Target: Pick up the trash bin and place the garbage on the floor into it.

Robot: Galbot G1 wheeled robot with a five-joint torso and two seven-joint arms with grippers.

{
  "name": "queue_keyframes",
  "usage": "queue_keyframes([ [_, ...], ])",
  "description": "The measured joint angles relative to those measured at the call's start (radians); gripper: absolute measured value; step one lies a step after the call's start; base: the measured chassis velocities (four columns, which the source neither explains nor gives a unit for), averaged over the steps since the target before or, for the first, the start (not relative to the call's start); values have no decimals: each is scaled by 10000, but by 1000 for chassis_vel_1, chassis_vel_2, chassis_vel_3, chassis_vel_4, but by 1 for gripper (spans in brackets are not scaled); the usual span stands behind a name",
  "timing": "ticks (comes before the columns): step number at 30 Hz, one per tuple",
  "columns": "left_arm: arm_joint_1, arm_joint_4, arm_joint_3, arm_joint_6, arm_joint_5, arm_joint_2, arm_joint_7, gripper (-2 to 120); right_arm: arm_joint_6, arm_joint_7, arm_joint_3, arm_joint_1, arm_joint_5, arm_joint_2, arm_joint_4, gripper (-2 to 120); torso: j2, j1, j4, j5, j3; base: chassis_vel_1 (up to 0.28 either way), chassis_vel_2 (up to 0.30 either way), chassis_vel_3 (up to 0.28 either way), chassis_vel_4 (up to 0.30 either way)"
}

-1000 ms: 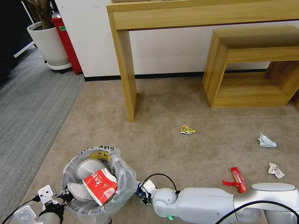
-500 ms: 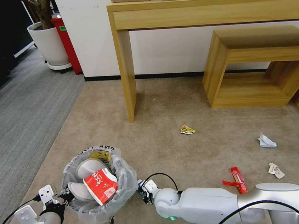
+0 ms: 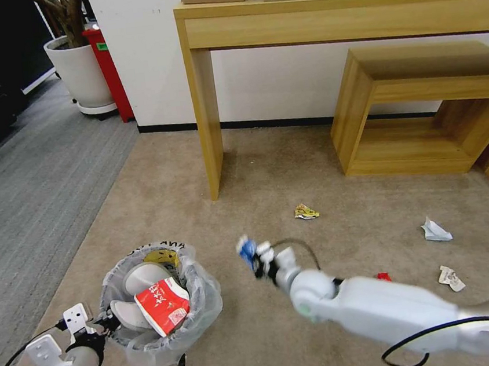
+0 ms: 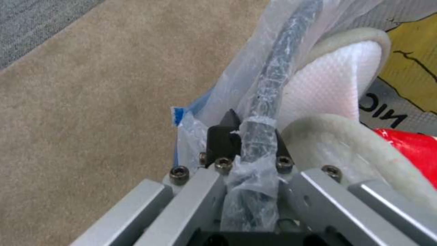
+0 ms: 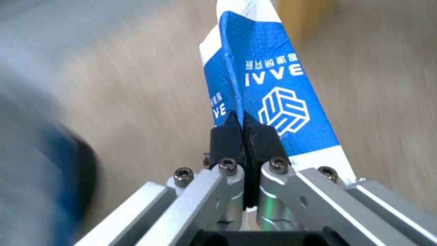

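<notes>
the crushed blue-white cup point(image 5: 268, 99) is sitting pinched flat in your right gripper point(image 3: 256, 255), its long axis running on past the fingers. the trash bin point(image 3: 202, 304) is lying to that gripper's left and lower, its rim being clamped by your left gripper point(image 4: 245, 136).

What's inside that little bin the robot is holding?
In the trash bin, held at the rim by the left gripper, lie two white slippers, a crushed red-white cup and something yellow. Whatever lies beneath them is covered.

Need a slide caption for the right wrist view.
Right claw shut on a flattened blue-white cup above the beige carpet.
</notes>
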State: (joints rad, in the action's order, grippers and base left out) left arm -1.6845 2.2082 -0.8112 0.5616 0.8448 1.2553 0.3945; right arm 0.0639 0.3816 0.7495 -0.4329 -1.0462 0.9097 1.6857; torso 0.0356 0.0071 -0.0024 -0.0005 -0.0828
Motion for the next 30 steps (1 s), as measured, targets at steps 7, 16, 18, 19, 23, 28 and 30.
queue_keyframes([
  [7, 15, -7, 64, 34, -14, 10, 11, 1, -1919, -2074, -851, 155, 265, -805, 1598, 0, 0, 0, -1, 0, 0, 0, 0, 0, 0],
  [16, -32, 243, 68, 86, -37, 77, 38, 1, -3601, -4958, -152, 1152, -7, -1016, 2323, 0, 0, 0, -1, 0, 0, 0, 0, 0, 0],
  [18, -36, 307, 65, 101, -35, 84, 43, 1, -3827, -5336, 282, 1467, -40, -1005, 2340, 0, 0, 0, 0, -2, 0, 0, 0, 0, 0],
  [19, -39, 325, 64, 105, -33, 85, 45, 1, -3874, -5431, 408, 1555, -41, -997, 2340, 0, 0, 0, 0, -2, 1, 0, 0, 0, 0],
  [23, -58, 475, 65, 138, -32, 126, 68, 1, -4041, -5856, 1423, 2119, -33, -878, 2361, 0, 0, 0, 0, -2, 0, 0, 0, 0, 0],
  [28, -143, 635, 37, 146, -29, 172, 74, 1, -4050, -5926, 2407, 2415, 91, -650, 2284, 0, 0, 0, 0, -2, 0, 0, 0, 0, 0],
  [30, -161, 690, 26, 147, -29, 180, 76, 1, -4070, -5926, 2653, 2473, 168, -620, 2176, 0, 0, 0, 1, -2, 0, 0, 0, 0, 0],
])
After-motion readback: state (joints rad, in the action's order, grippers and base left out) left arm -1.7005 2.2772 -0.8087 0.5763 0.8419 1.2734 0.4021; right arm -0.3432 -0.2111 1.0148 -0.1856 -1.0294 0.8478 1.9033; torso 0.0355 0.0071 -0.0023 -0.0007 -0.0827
